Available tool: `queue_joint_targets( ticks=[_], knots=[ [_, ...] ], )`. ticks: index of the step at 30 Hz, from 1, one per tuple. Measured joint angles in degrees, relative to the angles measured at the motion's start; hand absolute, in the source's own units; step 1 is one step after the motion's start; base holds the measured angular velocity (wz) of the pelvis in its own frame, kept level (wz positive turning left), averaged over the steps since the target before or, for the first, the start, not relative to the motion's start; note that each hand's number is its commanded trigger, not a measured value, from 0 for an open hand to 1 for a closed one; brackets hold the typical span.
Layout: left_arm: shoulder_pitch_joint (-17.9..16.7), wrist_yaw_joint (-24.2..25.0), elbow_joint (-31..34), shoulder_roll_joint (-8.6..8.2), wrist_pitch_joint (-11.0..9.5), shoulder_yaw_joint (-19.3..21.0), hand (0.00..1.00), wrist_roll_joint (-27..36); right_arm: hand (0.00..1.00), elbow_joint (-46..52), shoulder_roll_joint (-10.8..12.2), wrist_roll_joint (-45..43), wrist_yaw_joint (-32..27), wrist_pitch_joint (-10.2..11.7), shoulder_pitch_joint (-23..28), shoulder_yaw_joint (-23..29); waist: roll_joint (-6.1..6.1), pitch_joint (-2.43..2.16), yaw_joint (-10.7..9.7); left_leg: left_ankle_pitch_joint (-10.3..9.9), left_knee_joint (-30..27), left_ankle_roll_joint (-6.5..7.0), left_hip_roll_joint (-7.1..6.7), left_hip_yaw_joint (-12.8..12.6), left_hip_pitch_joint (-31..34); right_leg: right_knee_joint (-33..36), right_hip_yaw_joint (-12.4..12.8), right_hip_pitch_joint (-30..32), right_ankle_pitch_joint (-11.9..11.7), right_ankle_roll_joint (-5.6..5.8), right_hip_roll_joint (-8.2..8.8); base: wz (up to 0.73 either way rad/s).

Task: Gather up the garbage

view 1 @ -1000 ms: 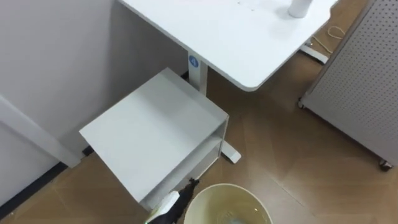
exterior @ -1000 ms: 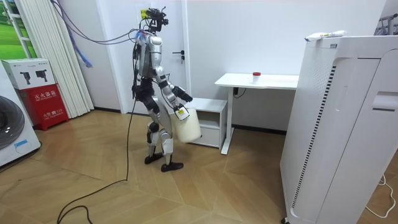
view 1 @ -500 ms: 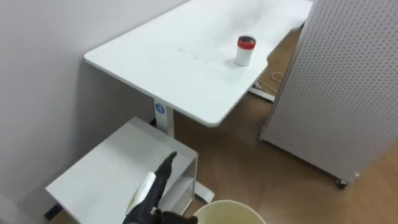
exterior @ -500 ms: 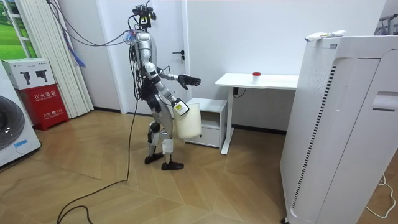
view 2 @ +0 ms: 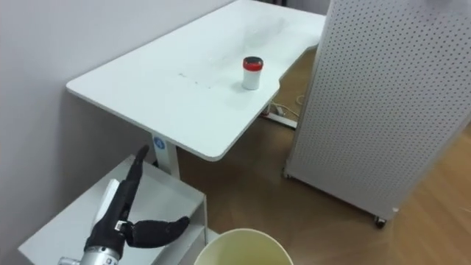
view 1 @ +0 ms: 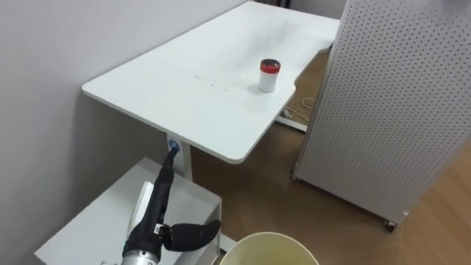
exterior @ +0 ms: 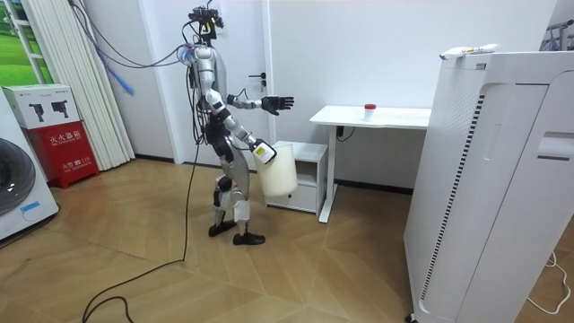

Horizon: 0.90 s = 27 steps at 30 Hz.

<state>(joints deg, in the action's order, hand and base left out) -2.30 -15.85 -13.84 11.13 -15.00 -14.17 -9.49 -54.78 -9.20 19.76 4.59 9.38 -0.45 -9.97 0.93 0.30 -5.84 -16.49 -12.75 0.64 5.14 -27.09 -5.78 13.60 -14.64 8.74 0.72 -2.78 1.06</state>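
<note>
A small white cup with a red lid (view 1: 269, 75) stands upright on the white desk (view 1: 184, 96), near its right edge; the room view shows the cup (exterior: 369, 109) too. My left hand (view 1: 158, 213) is raised over the low cabinet short of the desk, open with straight fingers and the thumb out. It is well apart from the cup. The room view has this left hand (exterior: 280, 103) held out at chest height toward the desk. A cream waste bin (view 1: 268, 250) hangs at my side, my right hand (exterior: 261, 151) gripping its rim.
A low white cabinet (view 1: 88, 228) sits under the desk's near end. A tall white perforated unit on casters (view 1: 397, 110) stands right of the desk, with a cable (view 1: 300, 110) on the wood floor between them. A washer (exterior: 18, 193) and a red box (exterior: 63, 148) are behind me.
I have straightened up and my view has swung onto the desk. My left hand rose from beside the bin to chest height, pointing at the desk. The bin has swung slightly forward.
</note>
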Motion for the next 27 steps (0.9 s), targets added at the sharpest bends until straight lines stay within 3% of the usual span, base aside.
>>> queue_joint_targets(
  ticks=[3, 5, 7, 8, 9, 10, 11, 12, 13, 15, 16, 18, 19, 20, 22, 26, 27],
  knots=[
    [-0.97, 0.03, 0.47, -0.03, -0.03, 0.04, 0.00, 0.03, 1.00, 0.02, 0.04, -0.03, 0.45, 0.00, 0.04, -0.05, 0.05, 0.01, 0.01, -0.32, -1.56, -0.77, 0.71, -0.56, -0.55, 0.50, -0.47, -0.12, 0.83, -0.83, -0.33, -0.14],
    [-0.98, 0.03, 0.37, -0.08, -0.03, 0.05, 0.00, 0.73, 1.00, 0.02, 0.18, 0.26, 0.84, -0.01, 0.40, -0.16, 0.67, 0.14, 0.19, -0.62, -4.07, -1.26, 1.28, -1.20, -0.59, 2.85, -2.39, -0.09, 2.86, -1.58, -0.04, -0.12],
    [-1.05, 0.04, 0.33, 0.02, -0.03, 0.44, 0.00, 1.62, 1.00, 1.16, 0.28, 0.30, 1.46, -0.13, 2.13, -0.20, 1.63, 0.55, 1.43, -1.55, -12.98, -2.44, 3.53, -1.95, 0.65, 6.24, -2.34, 0.09, 6.95, -2.21, 0.44, -0.23],
    [-1.31, 0.02, 0.34, 0.05, -0.04, 0.61, 0.00, 1.86, 1.00, 1.22, 0.38, 0.12, 1.62, -0.17, 2.52, -0.20, 1.81, 0.54, 1.52, -1.54, -16.90, -2.44, 4.59, -1.82, 1.80, 6.76, -1.21, -0.13, 7.76, -2.14, 0.32, -0.29],
    [-1.73, 0.03, 0.32, 0.16, -0.03, 0.77, 0.00, 2.89, 1.00, 1.64, 0.31, -0.12, 1.81, -0.25, 3.41, -0.19, 1.56, 0.63, 1.95, -0.68, -25.76, -2.57, 6.88, 0.26, 4.48, 7.53, 1.13, -0.61, 8.60, -2.78, -1.39, -0.41],
    [-2.06, 0.04, 0.31, 0.13, -0.04, 0.95, 0.00, 3.72, 1.00, 1.64, 0.30, -0.44, 1.80, -0.52, 3.90, -0.14, 1.19, 0.75, 2.73, 1.92, -33.53, -2.05, 8.40, 4.38, 7.44, 8.10, 3.65, -1.48, 9.09, -3.63, -3.32, -0.48],
    [-2.18, 0.04, 0.28, 0.07, -0.04, 1.09, 0.00, 3.93, 1.00, 1.63, 0.28, -0.68, 1.82, -0.81, 4.02, -0.14, 1.10, 0.86, 2.98, 3.85, -36.49, -1.67, 8.58, 6.63, 9.05, 8.20, 4.75, -2.19, 9.28, -3.98, -4.00, -0.59],
    [-2.54, 0.02, 0.27, -0.36, -0.12, 1.30, 0.00, 4.59, 1.00, 1.64, 0.19, -1.09, 1.81, -0.91, 4.55, -0.14, 1.13, 0.85, 3.64, 6.77, -41.51, -1.11, 8.65, 10.91, 12.30, 8.13, 7.01, -3.20, 9.49, -4.82, -5.49, -0.39],
    [-2.49, 0.02, 0.27, -0.54, -0.24, 1.21, 0.00, 5.32, 1.00, 1.64, 0.07, -1.18, 1.69, -0.98, 4.75, -0.14, 0.75, 0.63, 3.74, 6.57, -42.40, -1.01, 8.16, 12.74, 13.87, 8.24, 7.63, -3.31, 9.67, -5.14, -5.96, -0.43],
    [-2.50, 0.02, 0.14, -0.83, -0.95, 1.28, 0.00, 6.65, 1.00, 1.64, -0.15, -2.15, 1.17, -2.14, 4.97, -0.07, 1.68, 1.00, 4.93, 4.66, -39.13, -0.73, 4.10, 15.85, 18.68, 9.48, 12.15, -3.46, 10.17, -5.93, -6.81, -0.55],
    [-2.65, 0.01, 0.13, -0.84, -0.95, 1.43, 0.00, 6.74, 1.00, 1.71, -0.21, -2.31, 0.98, -2.41, 4.95, -0.06, 1.86, 1.00, 5.33, 4.67, -37.19, -0.74, 3.06, 16.33, 20.02, 9.48, 13.07, -3.48, 10.26, -6.03, -7.00, -0.81],
    [-2.84, 0.02, 0.05, -1.00, -0.95, 2.10, 0.00, 7.48, 1.00, 2.53, -0.90, -2.34, -0.10, -3.05, 4.97, -0.15, 1.68, 0.66, 7.40, 5.88, -24.92, -1.90, -0.70, 19.00, 23.73, 9.50, 15.56, -3.56, 10.62, -6.45, -7.33, -0.83],
    [-2.91, 0.02, 0.05, -1.00, -0.95, 2.87, 0.00, 7.63, 1.00, 2.77, -1.13, -2.35, -0.21, -3.06, 4.98, -0.27, 1.63, 0.34, 7.87, 7.65, -17.05, -2.41, -2.11, 19.96, 24.78, 9.75, 16.95, -3.63, 11.14, -6.70, -7.89, -0.64],
    [-2.99, 0.02, 0.06, -0.98, -0.95, 3.35, 0.00, 7.56, 1.00, 2.83, -1.21, -2.48, -0.22, -3.06, 4.98, -0.50, 1.70, 0.12, 8.00, 8.75, -13.20, -2.44, -2.64, 20.23, 25.13, 10.09, 17.66, -3.66, 11.57, -6.80, -8.21, -0.52],
    [-3.44, 0.01, 0.06, -1.03, -0.94, 5.41, 0.00, 7.39, 1.00, 3.73, -1.41, -3.00, -0.10, -3.17, 5.22, -1.23, 1.76, -0.18, 7.92, 12.87, -2.58, -2.79, -4.40, 22.10, 25.90, 12.10, 17.93, -4.70, 14.00, -7.34, -8.49, -0.35],
    [-3.86, -0.04, 0.13, -1.05, -0.94, 7.03, 0.00, 6.91, 1.00, 4.95, -1.36, -4.75, -0.04, -3.31, 5.54, -1.38, 1.85, -0.36, 8.20, 15.19, 1.98, -2.47, -5.08, 22.94, 25.02, 15.10, 19.36, -7.27, 18.65, -8.48, -9.70, -0.28],
    [-3.89, -0.10, 0.19, -1.02, -0.94, 7.39, 0.00, 6.92, 1.00, 6.28, -1.24, -4.92, -0.17, -3.48, 6.28, -1.32, 2.14, -0.29, 8.18, 17.89, 1.51, -2.00, -5.32, 22.97, 24.37, 15.24, 19.56, -8.50, 20.27, -8.35, -9.59, -0.06]
  ],
)
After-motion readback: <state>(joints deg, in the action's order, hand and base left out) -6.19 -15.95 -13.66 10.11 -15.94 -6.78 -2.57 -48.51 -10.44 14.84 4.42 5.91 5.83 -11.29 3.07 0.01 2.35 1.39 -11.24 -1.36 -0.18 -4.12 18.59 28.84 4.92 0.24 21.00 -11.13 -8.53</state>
